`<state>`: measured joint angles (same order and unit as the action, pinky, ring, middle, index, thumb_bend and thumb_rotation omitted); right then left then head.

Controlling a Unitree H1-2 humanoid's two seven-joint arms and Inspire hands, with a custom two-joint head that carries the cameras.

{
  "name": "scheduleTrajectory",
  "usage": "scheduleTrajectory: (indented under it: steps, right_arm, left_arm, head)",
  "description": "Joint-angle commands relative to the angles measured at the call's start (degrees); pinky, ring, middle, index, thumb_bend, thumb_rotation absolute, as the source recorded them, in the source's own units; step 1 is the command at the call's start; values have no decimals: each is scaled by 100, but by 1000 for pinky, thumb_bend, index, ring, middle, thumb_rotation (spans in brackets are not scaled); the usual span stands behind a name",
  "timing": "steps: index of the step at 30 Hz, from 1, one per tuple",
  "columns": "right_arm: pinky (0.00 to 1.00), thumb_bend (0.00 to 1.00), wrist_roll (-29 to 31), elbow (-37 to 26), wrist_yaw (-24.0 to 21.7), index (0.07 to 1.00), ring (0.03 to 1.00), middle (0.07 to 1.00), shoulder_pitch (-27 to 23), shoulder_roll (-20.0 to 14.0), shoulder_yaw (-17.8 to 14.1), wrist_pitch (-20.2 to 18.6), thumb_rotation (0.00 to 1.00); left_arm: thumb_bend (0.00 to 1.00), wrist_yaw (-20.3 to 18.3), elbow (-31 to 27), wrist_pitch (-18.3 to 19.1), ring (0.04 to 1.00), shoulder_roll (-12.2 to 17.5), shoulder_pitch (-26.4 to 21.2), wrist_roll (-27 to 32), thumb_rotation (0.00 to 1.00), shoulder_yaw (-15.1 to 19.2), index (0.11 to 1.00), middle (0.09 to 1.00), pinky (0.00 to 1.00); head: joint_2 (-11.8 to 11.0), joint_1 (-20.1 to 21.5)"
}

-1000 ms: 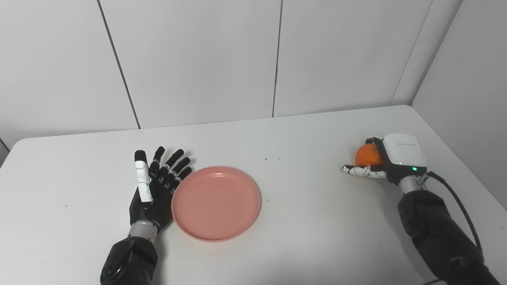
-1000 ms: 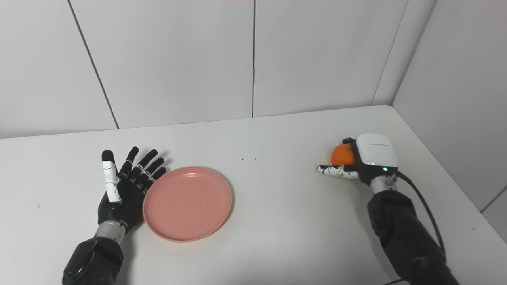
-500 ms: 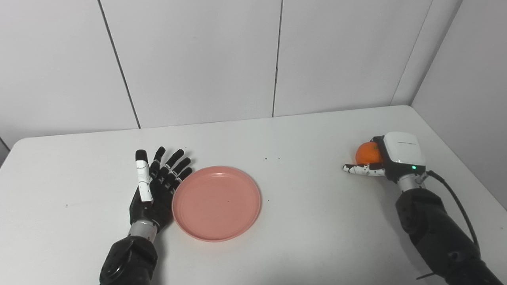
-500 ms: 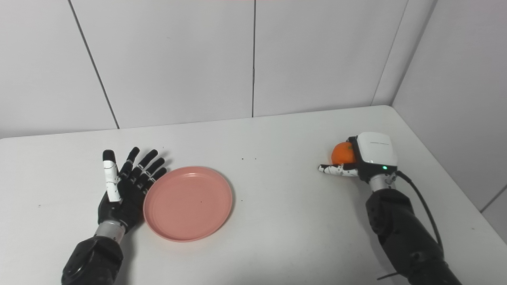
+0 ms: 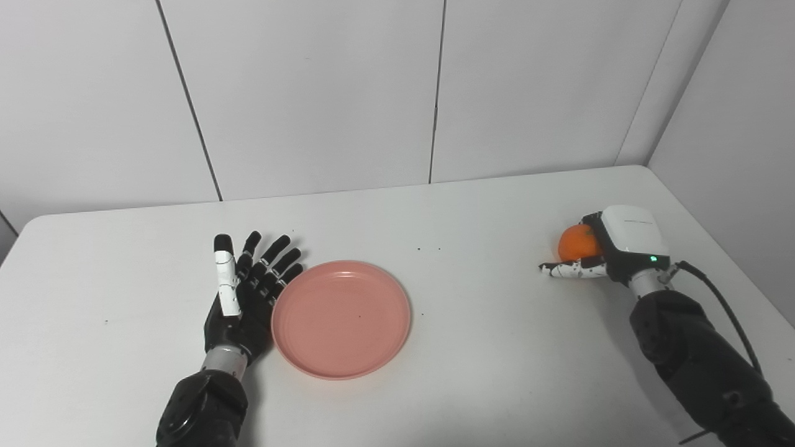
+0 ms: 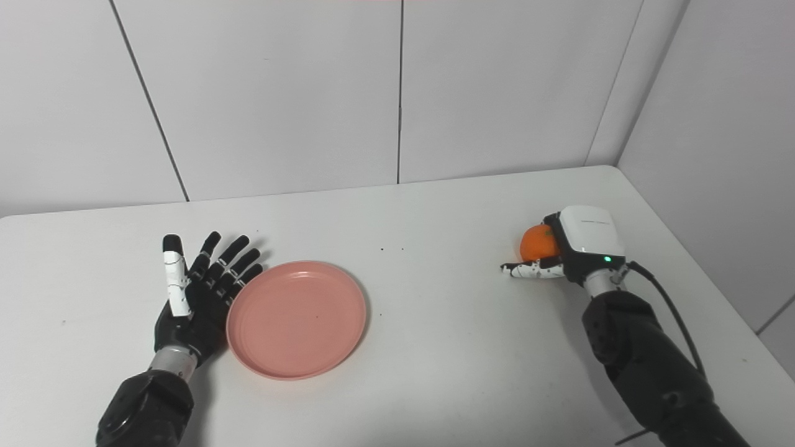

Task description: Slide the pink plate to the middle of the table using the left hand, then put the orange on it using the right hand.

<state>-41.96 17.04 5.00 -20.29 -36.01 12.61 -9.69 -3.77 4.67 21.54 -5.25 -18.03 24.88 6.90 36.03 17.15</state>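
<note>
two hands are out on the white table (image 5: 472,347). on the left, the left hand (image 5: 245,298) lies flat with its fingers spread, holding nothing, its edge against the rim of the pink plate (image 5: 341,318), which sits a little left of the middle. well apart on the right, the right hand (image 5: 605,248) wraps round the orange (image 5: 576,242), thumb stretched out beneath it; it looks like a grip, though i can't see the far fingers. i'd say the carry comes next: lift clear of the table first, keep the hold firm, then lower gently onto the plate's centre so the fruit doesn't roll.
</note>
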Motion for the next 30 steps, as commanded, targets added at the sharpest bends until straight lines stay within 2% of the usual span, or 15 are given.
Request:
scheduleTrajectory:
  steps: [1, 2, 6, 9, 14, 16, 18, 19, 21, 23, 24, 27, 30]
  right_arm:
    - [118, 490, 104, -356, -378, 298, 177, 246, 65, -115, -10, -5, 468]
    - [120, 494, 119, -514, -466, 299, 178, 247, 61, -144, -35, -28, 482]
    - [103, 498, 254, -1333, -908, 274, 158, 227, -77, -170, -195, -87, 404]
    - [119, 499, 252, -1825, -1248, 314, 175, 244, -283, -120, -213, -123, 446]
    - [140, 500, 136, -2336, -1515, 362, 199, 271, -625, 33, -143, 1, 468]
    - [158, 497, 168, -2493, -1599, 365, 215, 290, -744, 123, -120, 41, 455]
    - [166, 501, 186, -2587, -1690, 348, 220, 295, -843, 198, -100, 36, 486]
    - [149, 514, 184, -2628, -1741, 325, 201, 275, -902, 249, -85, 28, 523]
    - [126, 517, 173, -2686, -1804, 303, 177, 250, -1032, 369, -46, 87, 509]
    - [103, 519, 167, -2738, -1839, 306, 154, 227, -1107, 453, -23, 155, 478]
    - [103, 514, 166, -2765, -1858, 344, 155, 231, -1126, 482, -21, 172, 481]
    - [113, 513, 135, -2834, -1858, 376, 167, 245, -1182, 581, -11, 271, 513]
    - [120, 513, 148, -2992, -1969, 358, 172, 249, -1266, 760, 43, 213, 514]
  left_arm:
    - [915, 58, -45, 78, 805, -74, -12, -71, 867, -58, 985, 842, 827]
    - [918, 69, -50, 76, 802, -85, -13, -73, 862, -64, 979, 833, 820]
    - [923, 163, -56, 56, 809, -164, -18, -191, 871, -142, 978, 820, 814]
    - [932, 229, -68, 59, 804, -236, -19, -270, 873, -182, 979, 812, 807]
    - [945, 340, -91, 62, 796, -368, -14, -380, 865, -252, 975, 809, 797]
    - [943, 376, -97, 66, 792, -414, -9, -425, 871, -276, 975, 807, 793]
    - [939, 407, -98, 67, 790, -458, -2, -462, 875, -286, 975, 805, 791]
    - [946, 426, -95, 61, 790, -479, 4, -484, 877, -295, 973, 804, 787]
    - [957, 450, -89, 41, 788, -513, 17, -522, 877, -308, 973, 803, 784]
    - [966, 446, -84, 31, 790, -536, 23, -538, 877, -301, 973, 803, 790]
    - [969, 441, -84, 32, 790, -544, 24, -537, 874, -294, 973, 806, 795]
    - [969, 453, -79, 34, 790, -569, 23, -541, 871, -287, 972, 803, 794]
    - [964, 445, -60, 27, 794, -579, 14, -535, 874, -290, 975, 803, 795]
  head:
    - [21, -92]
    - [21, -92]
    - [90, -351]
    - [110, -433]
    - [156, -748]
    - [166, -868]
    - [168, -961]
    - [169, -1019]
    - [177, -1145]
    - [180, -1210]
    - [180, -1210]
    - [190, -1306]
    - [189, -1366]
